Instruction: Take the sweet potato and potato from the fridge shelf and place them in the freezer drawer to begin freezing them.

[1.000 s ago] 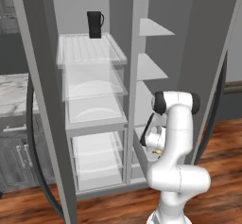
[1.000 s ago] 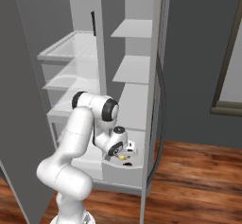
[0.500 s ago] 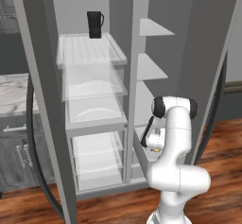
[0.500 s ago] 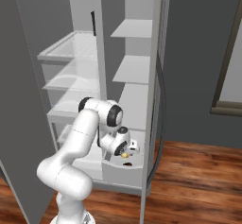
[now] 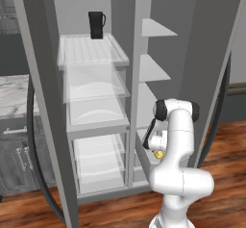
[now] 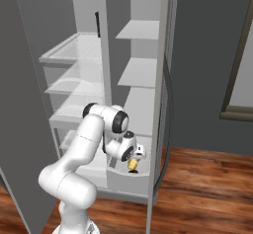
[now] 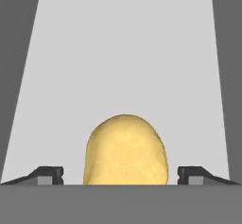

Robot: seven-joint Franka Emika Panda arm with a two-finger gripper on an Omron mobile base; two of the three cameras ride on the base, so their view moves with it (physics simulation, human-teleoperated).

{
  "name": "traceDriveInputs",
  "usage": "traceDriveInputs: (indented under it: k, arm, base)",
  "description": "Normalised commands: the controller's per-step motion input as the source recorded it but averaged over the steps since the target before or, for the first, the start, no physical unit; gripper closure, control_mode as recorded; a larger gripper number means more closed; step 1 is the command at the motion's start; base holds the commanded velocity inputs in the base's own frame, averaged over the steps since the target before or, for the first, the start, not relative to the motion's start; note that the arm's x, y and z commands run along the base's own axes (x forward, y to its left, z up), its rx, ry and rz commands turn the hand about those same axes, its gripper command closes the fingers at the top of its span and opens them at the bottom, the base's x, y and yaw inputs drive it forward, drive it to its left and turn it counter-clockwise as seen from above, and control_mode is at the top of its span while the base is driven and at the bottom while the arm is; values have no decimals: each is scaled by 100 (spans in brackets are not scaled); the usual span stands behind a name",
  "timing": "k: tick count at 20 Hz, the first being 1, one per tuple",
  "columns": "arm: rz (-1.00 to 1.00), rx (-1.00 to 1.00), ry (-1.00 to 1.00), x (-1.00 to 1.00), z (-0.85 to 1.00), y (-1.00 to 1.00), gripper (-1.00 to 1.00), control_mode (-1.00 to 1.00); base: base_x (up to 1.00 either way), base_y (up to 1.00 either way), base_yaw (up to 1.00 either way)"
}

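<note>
Yellow potato (image 7: 125, 150) between open tool (image 7: 121, 175) tips

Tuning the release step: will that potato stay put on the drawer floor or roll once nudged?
The potato is a smooth rounded oval, so it would probably roll or rock if pushed sideways. It looks solid and stiff, unlikely to deform. The drawer floor looks flat and bare, offering little to stop it.

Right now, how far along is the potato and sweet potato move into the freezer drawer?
The potato is down over the light-grey freezer drawer, and the gripper fingers stand wide apart with gaps on both sides of it, so it looks released. In the right base view it sits low in the drawer. I can't see the sweet potato; its status is unclear.
</note>
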Motion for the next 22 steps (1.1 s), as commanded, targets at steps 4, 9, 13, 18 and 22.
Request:
traceDriveInputs:
  k: [4, 9, 13, 18, 22]
  arm:
    - [0, 0, -2, -11, 11, 0, -100, -100]
    - [0, 0, -10, -45, 36, 0, -100, -100]
    - [0, 0, -19, -78, 73, 0, -100, -100]
    - [0, 0, -27, -100, 87, 0, -100, -100]
    - [0, 0, -33, -100, 100, 0, -100, -100]
  base:
    - [0, 0, 0]
    - [0, 0, 0]
    - [0, 0, 0]
    - [0, 0, 0]
    - [0, 0, 0]
